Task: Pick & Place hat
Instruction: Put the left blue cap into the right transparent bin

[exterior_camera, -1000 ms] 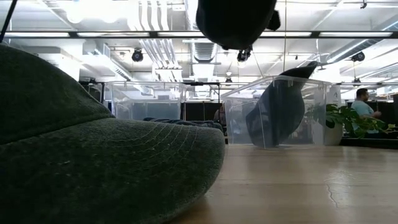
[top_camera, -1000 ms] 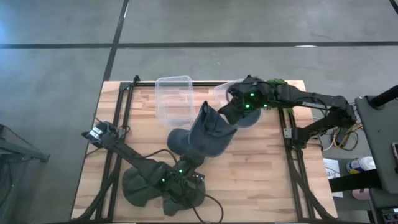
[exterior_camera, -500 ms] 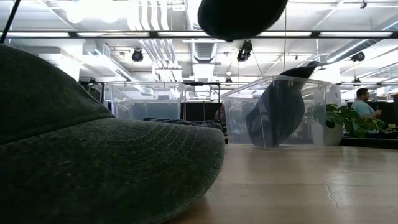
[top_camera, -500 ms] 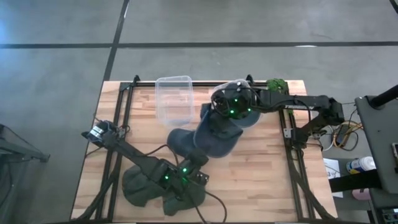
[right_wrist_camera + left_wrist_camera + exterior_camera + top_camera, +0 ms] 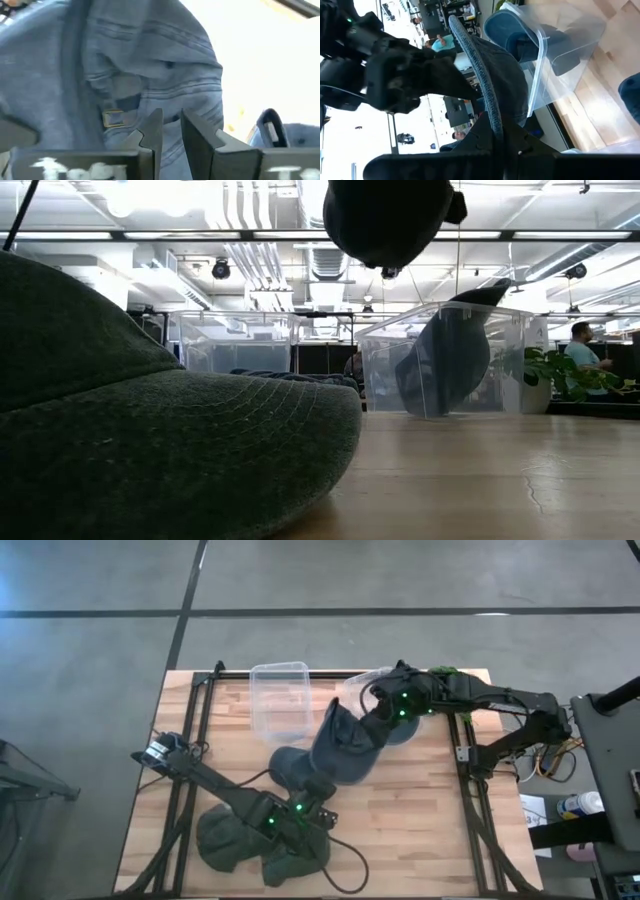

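A blue denim hat [image 5: 338, 745] is held up over the table's middle, and its dark underside [image 5: 385, 220] shows in the low view. My left gripper [image 5: 305, 805] sits at the hat's near side, shut on its brim. My right gripper [image 5: 378, 722] is at the hat's far right side, by the back strap and buckle [image 5: 114, 118]. Its fingers [image 5: 152, 132] are a narrow gap apart, and I cannot tell whether they touch the cloth. A second blue hat [image 5: 450, 360] lies inside a clear tub [image 5: 372, 690]. My left gripper pinches the blue hat's brim [image 5: 492, 117] between its two fingers, which lie across the brim's edge. It comes from the table's left side, slanting upward. The hat is lifted clear of the table and stands up beyond the fingers.
Green hats [image 5: 235, 840] lie at the near left, under the left arm, and fill the left of the low view [image 5: 150, 440]. An empty clear tub [image 5: 280, 700] stands at the far middle. A green plant [image 5: 445, 672] sits at the far right. Bare wood [image 5: 420, 820] shows at the near right.
My right gripper swung left over the hat's crown, then drew back toward the right, ending near where it began. The hat stayed lifted in the left gripper, and its crown shifted a little.
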You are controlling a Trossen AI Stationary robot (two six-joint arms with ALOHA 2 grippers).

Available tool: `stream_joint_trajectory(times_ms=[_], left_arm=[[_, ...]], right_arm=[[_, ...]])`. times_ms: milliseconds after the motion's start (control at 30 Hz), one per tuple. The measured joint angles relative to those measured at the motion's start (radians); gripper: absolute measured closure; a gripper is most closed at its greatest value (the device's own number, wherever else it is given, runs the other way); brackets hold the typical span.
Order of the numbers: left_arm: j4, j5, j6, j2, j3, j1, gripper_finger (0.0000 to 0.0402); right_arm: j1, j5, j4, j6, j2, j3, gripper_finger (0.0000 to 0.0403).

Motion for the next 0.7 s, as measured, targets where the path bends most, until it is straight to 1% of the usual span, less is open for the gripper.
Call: stream_joint_trajectory(times_ms=[133,267,367,467,567,700], left_arm=[[0.025,0.0,0.004,0.0,0.001,0.001,0.0394],[0.027,0.004,0.003,0.0,0.001,0.002,0.0394],[0.028,0.009,-0.001,0.0,0.001,0.004,0.0394],[0.029,0.002,-0.002,0.0,0.001,0.009,0.0394],[0.028,-0.005,-0.005,-0.001,0.001,0.015,0.0394],[0.028,-0.005,-0.011,-0.001,-0.011,0.033,0.0394]], right_arm=[[0.038,-0.002,0.028,0.026,0.041,-0.036,0.0337],[0.071,-0.071,0.011,0.032,0.097,-0.055,0.0337],[0.093,-0.074,0.006,0.032,0.101,-0.056,0.0337],[0.095,-0.006,0.001,0.029,0.062,-0.038,0.0337],[0.083,0.085,-0.001,0.032,-0.017,0.003,0.0337],[0.083,0.182,-0.053,0.116,-0.144,0.036,0.0337]])
